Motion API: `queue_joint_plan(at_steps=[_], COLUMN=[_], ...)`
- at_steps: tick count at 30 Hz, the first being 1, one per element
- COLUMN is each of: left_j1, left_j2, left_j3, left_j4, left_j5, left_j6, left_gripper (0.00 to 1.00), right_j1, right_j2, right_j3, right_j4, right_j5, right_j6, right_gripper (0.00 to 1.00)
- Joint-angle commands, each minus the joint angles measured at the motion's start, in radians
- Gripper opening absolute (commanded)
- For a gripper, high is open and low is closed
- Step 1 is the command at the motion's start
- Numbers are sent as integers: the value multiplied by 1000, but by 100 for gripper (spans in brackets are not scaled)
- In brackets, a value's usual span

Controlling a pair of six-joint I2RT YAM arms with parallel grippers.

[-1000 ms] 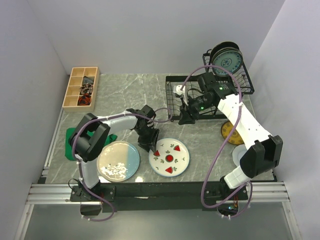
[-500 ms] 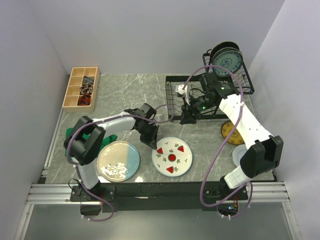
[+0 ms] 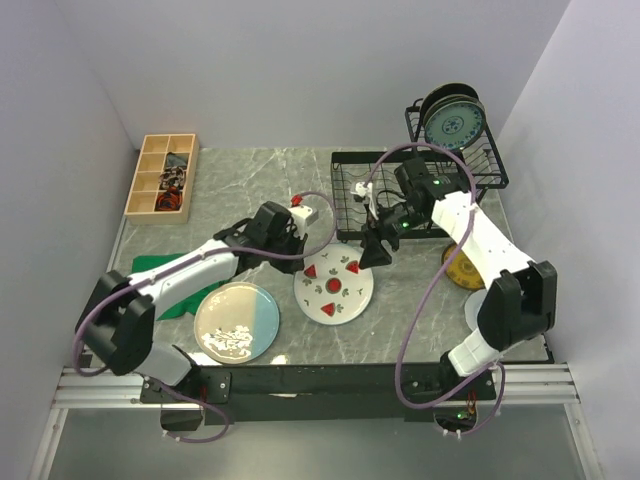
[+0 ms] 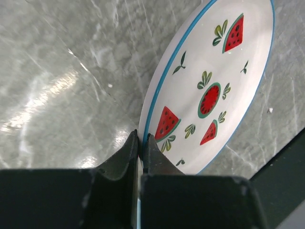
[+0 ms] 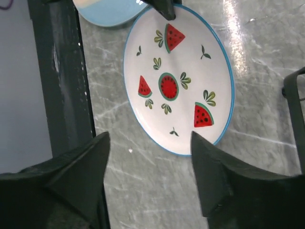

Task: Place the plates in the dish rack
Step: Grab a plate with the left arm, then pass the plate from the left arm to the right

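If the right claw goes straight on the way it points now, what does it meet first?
Most likely the watermelon plate, seen straight ahead of the open right claw. The left claw pinches its rim. Depth is unclear.

1. The top camera hangs above and behind my bases, facing down and toward the far wall; from far off it takes in the whole table [image 3: 250, 180] and both my arms;
2. My left wrist camera looks along my left fingers [image 4: 121, 162], very close to the watermelon plate [image 4: 214, 81];
3. My right wrist camera looks down past my right fingers [image 5: 224, 186] from farther back; all three views share that plate.
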Motion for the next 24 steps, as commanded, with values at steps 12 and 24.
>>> queue_joint_plan(at_steps=[12,24], left_j1=[2,2], left_j2=[-192,-211], left_j3=[-50,-64], left_j4=[249,287], left_j5=[-27,-24], left_j6=[132,107], left_gripper=[1,1], right_j1=[11,82], right_j2=[318,431], right_j3=[220,300], right_j4=[68,8], right_j5=[-58,-47], right_j6=[86,-22], right_gripper=[91,74])
